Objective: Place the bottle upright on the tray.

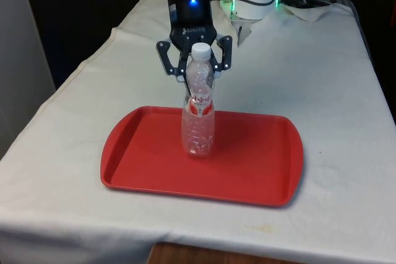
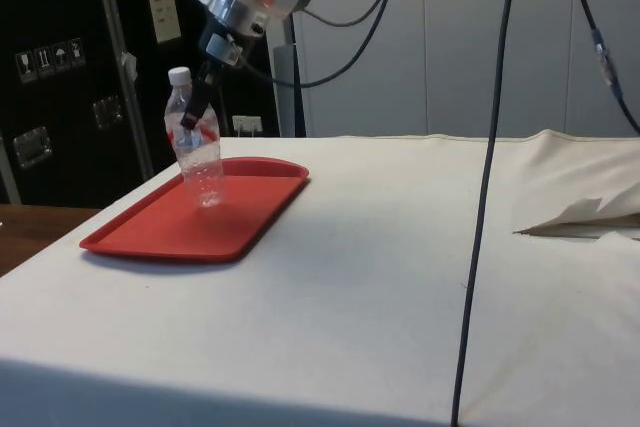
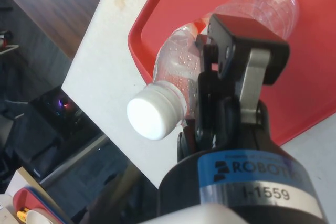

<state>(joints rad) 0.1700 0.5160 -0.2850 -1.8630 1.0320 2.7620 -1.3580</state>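
We see the counter (image 1: 322, 78) covered by a white cloth that hangs over its edges. A red tray (image 1: 247, 171) lies flat on it near the counter's end away from the robot's base, roughly midway between the two long edges. A fold of loose cloth (image 2: 580, 217) is rumpled on the counter well apart from the tray.

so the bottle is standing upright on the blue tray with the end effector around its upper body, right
Not quite: the tray is red, not blue, as the front view shows. The rest holds: the bottle stands upright on it with the end effector around its upper body.
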